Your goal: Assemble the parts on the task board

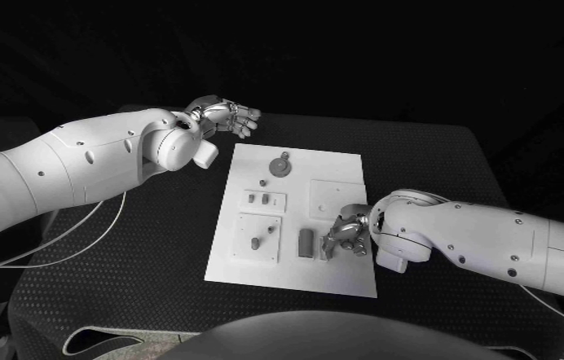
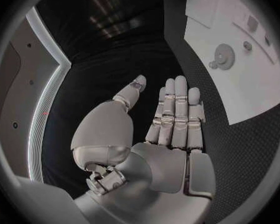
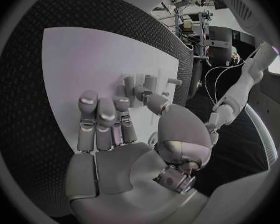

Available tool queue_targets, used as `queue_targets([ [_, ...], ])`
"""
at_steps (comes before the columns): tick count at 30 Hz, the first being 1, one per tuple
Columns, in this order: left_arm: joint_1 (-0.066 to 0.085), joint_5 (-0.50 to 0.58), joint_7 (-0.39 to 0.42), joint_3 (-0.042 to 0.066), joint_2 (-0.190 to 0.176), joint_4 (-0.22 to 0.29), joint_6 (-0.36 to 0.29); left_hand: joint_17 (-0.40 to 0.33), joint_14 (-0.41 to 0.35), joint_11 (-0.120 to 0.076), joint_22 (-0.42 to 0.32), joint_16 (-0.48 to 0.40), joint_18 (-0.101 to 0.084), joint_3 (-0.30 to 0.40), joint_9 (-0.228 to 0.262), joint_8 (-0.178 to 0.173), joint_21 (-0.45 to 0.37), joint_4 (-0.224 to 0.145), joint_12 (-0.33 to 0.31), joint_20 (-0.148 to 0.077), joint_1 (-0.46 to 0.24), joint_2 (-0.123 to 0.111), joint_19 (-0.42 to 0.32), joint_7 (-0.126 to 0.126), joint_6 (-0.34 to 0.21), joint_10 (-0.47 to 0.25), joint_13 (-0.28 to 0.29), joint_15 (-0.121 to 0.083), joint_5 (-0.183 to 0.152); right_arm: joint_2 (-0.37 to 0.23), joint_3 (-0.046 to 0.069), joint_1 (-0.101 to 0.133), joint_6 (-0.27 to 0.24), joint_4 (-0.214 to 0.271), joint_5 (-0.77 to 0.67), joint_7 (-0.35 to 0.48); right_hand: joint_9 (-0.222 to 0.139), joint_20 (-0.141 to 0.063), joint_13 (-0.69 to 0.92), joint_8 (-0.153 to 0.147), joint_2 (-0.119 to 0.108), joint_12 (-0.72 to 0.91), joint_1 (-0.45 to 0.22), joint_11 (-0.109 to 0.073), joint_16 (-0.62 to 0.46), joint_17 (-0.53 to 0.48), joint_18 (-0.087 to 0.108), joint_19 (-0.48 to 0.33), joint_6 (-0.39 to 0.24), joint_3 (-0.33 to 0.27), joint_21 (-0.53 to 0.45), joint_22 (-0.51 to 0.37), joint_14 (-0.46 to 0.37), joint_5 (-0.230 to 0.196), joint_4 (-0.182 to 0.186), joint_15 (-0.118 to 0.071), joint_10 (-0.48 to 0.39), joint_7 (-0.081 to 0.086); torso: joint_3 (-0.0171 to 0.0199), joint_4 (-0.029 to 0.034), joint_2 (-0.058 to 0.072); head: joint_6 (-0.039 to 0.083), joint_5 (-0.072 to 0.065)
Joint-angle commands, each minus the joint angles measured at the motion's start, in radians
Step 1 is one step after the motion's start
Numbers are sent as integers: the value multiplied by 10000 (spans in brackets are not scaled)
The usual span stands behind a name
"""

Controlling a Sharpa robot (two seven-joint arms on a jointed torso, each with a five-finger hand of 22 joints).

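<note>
Currently the left hand holds nothing and the right holds a cylinder; the task board [image 1: 294, 213] lies at the centre of the black tabletop [image 1: 447, 164].

We find the left hand [image 1: 223, 116] in the upper left of the head frame, off the board's far corner, its fingers [image 2: 176, 109] straight and side by side, the thumb apart. The right hand [image 1: 349, 234] sits low over the board's right part, fingers [image 3: 99, 124] curled, a cylinder between thumb and index finger. A round part [image 1: 279, 164] lies near the board's top; a dark upright part [image 1: 306, 243] stands just beside the right hand. Whether they touch we cannot tell.
</note>
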Motion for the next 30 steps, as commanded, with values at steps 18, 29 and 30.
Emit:
queue_targets([
  [18,14,-64,13,5,31,13,184,29,-18,-24,24,-43,144,14,-20,57,-62,85,36,16,-70,-51,-21,11,-96,-64,-16,39,0,69,-4,-22,196,130,-14,247,-14,-24,-1,6,35,57,-143,-68,-46,11,334,-71,187,-38,52,-9,-21,-61,62,-81,-61,37,0,0,-3,-4,10],
  [29,16,-73,-27,4,35,0,213,37,-18,-23,30,-49,144,15,-24,59,-66,89,35,16,-70,-52,-21,12,-99,-67,-17,40,5,88,-4,-22,280,137,-68,326,-50,-34,-1,3,-190,62,-263,-74,-77,4,334,-88,178,-121,63,-28,-46,-203,143,-99,-87,32,2,-10,-4,-22,31],
  [30,16,-75,-31,4,35,2,208,37,-18,-22,30,-49,145,15,-24,59,-66,90,35,17,-70,-52,-21,12,-100,-67,-17,40,5,85,-4,-22,275,138,-68,334,-55,-35,-1,3,-236,63,-285,-73,-84,-1,334,-89,176,-146,64,-31,-53,-207,161,-99,-90,32,2,-8,-4,-19,30],
])
